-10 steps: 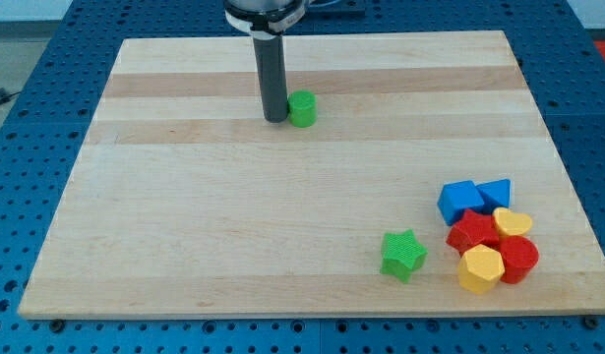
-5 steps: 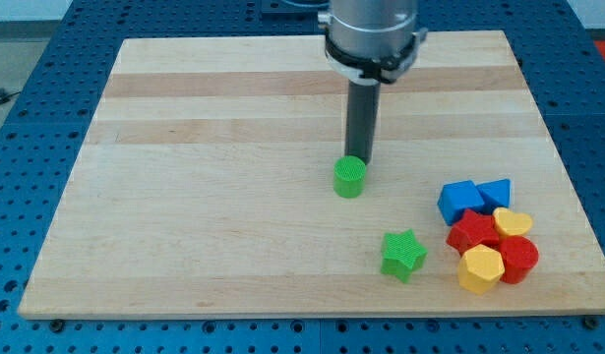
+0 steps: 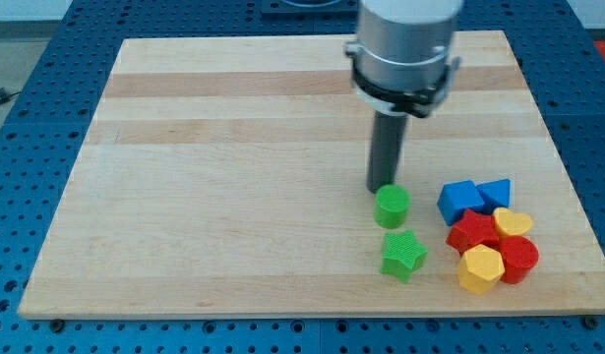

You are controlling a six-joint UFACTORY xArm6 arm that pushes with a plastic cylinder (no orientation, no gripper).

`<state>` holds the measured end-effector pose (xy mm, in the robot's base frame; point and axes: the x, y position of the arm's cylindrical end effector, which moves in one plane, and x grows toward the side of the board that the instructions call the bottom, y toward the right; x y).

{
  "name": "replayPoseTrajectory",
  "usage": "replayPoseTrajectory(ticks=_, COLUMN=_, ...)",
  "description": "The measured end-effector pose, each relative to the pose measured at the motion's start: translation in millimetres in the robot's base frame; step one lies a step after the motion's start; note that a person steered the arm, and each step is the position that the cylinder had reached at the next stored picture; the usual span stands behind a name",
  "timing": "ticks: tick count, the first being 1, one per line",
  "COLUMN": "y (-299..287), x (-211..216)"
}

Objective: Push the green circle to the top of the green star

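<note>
The green circle [image 3: 392, 206] stands on the wooden board, just above the green star [image 3: 402, 255] and a little to its left, with a narrow gap between them. My tip [image 3: 383, 189] is at the circle's upper left edge, touching it or nearly so. The dark rod rises from there to the arm's grey collar near the view's top.
A cluster sits right of the star: a blue cube [image 3: 459, 202], a blue triangle [image 3: 496, 193], a red star-like block [image 3: 474, 232], a yellow heart [image 3: 513, 222], a red cylinder [image 3: 518, 259] and a yellow hexagon [image 3: 480, 268]. The board's bottom edge [image 3: 302, 311] is close below.
My tip has pushed the green circle from the board's upper middle down and to the right, to just above the green star. The other blocks have not moved.
</note>
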<state>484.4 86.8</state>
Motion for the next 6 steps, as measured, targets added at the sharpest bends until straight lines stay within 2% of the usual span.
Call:
replayPoseTrajectory(ticks=4, y=8, x=7)
replayPoseTrajectory(ticks=6, y=-59, x=-11)
